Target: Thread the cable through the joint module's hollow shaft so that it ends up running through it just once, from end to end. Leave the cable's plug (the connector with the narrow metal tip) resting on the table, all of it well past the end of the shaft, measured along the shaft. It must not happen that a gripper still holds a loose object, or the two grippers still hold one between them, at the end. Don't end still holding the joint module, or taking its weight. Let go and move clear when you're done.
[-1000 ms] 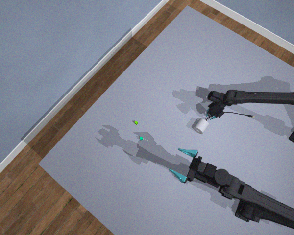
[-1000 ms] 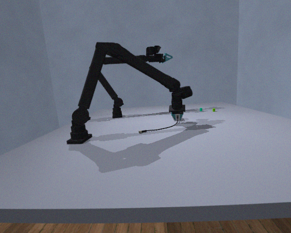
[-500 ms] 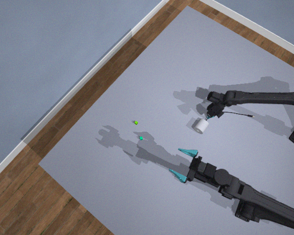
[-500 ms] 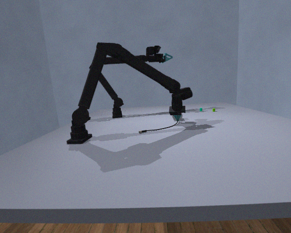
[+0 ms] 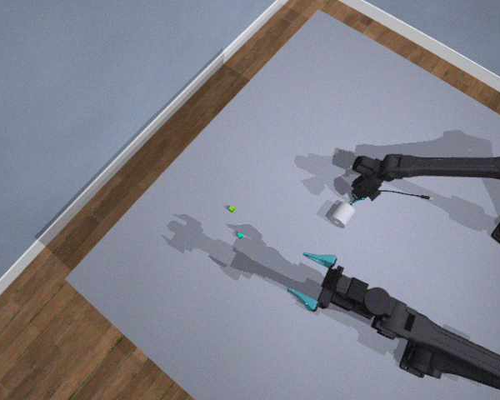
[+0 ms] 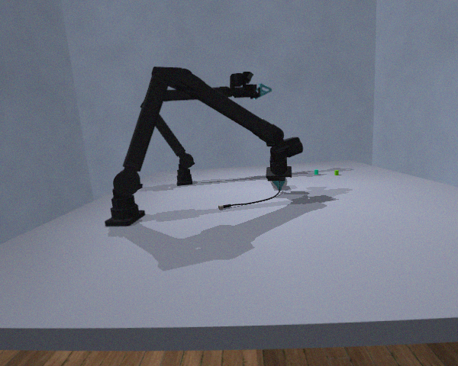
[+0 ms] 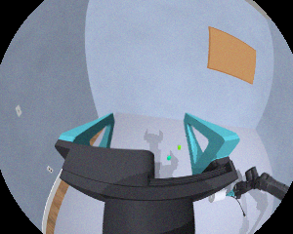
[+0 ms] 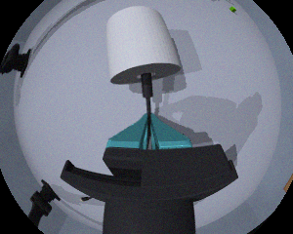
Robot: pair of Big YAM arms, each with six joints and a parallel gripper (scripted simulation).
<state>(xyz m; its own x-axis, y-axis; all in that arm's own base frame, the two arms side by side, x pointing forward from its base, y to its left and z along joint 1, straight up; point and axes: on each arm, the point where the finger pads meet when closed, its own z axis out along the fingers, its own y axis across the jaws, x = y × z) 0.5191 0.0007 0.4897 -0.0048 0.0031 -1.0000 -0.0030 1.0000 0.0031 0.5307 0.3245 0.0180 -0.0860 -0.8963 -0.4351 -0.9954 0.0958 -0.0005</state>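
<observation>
The white cylindrical joint module (image 5: 342,213) (image 8: 143,44) (image 7: 217,197) lies on its side on the grey table. My right gripper (image 5: 356,199) (image 6: 278,185) (image 8: 148,117) points down just behind it, shut on the thin black cable (image 8: 147,104) (image 5: 403,192) (image 6: 253,203). The cable's front end reaches into the module's shaft opening. The rest trails back over the table to the other end, which lies flat near the right arm's base. My left gripper (image 5: 297,272) (image 6: 266,89) (image 7: 147,119) is open and empty, held high above the table, apart from the module.
Two small green blocks (image 5: 231,208) (image 5: 240,235) (image 6: 336,171) (image 6: 316,171) sit on the table beyond the left gripper. The grey table top (image 5: 284,107) ends in a wooden floor border (image 5: 164,129). The arm bases stand near the cable's other end.
</observation>
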